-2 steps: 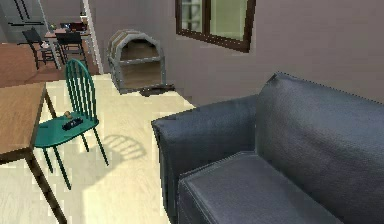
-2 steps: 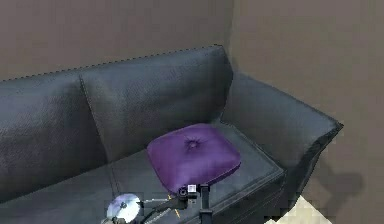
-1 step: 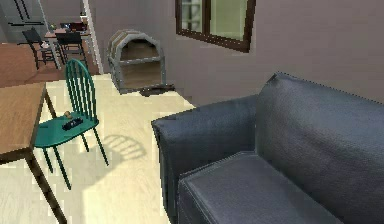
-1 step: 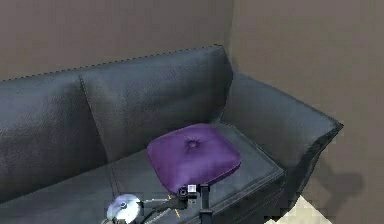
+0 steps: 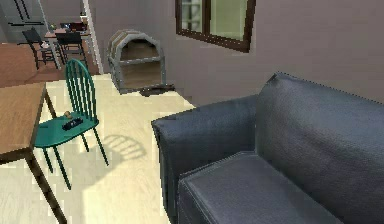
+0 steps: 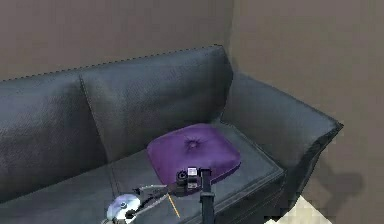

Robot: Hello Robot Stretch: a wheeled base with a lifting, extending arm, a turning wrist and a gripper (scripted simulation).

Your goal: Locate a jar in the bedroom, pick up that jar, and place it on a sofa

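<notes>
Done: sofa (image 6: pixel 100 110) reached, arm (image 6: pixel 205 203) over its seat.
Grip: the end effector (image 6: pixel 145 196) holds the glassy round thing (image 6: pixel 122 208) at its tip.
Left: likely the placing.

A dark square arm (image 6: pixel 206 203) is seen, ended by black-marked white squares (image 6: pixel 189 177) and a thin-fingered gripper (image 6: pixel 150 192).
</notes>
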